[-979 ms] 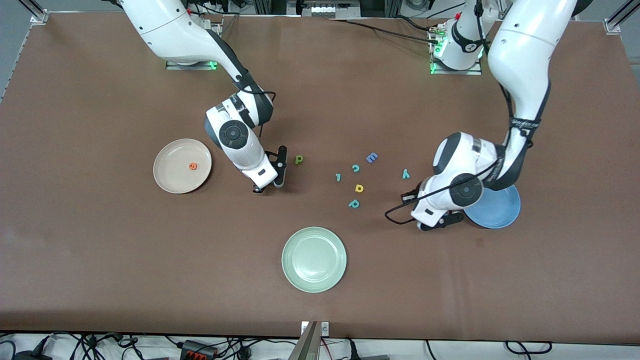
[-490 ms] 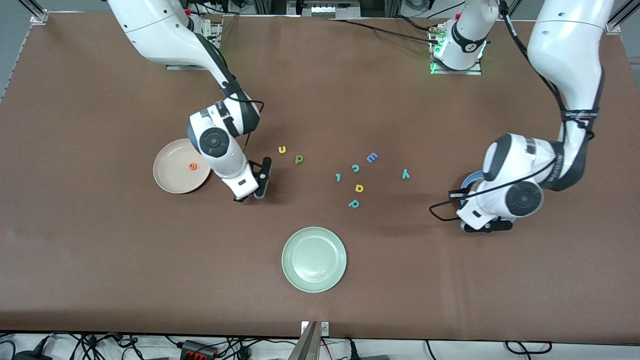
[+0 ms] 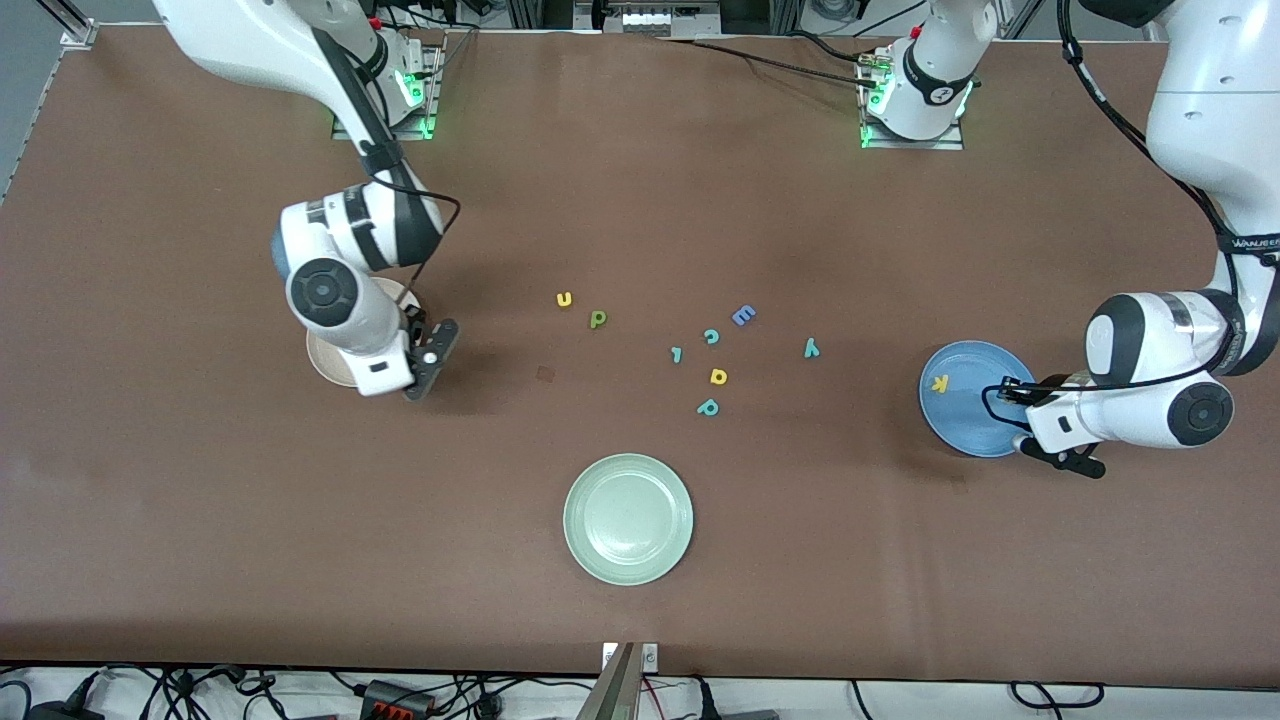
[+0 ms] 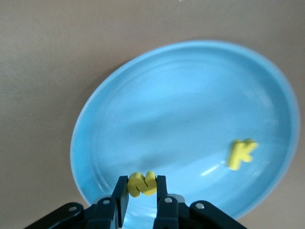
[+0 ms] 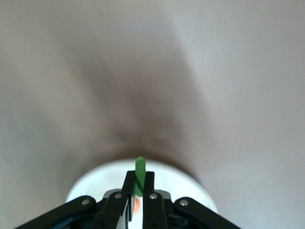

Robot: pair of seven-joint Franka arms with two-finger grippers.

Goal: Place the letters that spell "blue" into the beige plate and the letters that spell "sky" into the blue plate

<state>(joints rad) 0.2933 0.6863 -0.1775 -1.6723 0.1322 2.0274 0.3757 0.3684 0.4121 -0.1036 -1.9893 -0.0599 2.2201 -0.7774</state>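
Note:
My left gripper is shut on the yellow "s" over the rim of the blue plate, where the yellow "k" lies. My right gripper is shut on the thin green "l" over the edge of the beige plate, which the arm mostly hides. The orange "e" peeks out between the fingers. Yellow "u" and olive "b" lie mid-table. The teal "y" lies nearer the blue plate.
Loose on the mid-table are a blue "E", a teal "c", a teal "l", a yellow "a" and a teal "p". A pale green plate sits nearer the front camera.
The right arm has carried the green "l" from beside the "b" over to the beige plate. The left arm has swung toward its end of the table, uncovering the blue plate and the "k".

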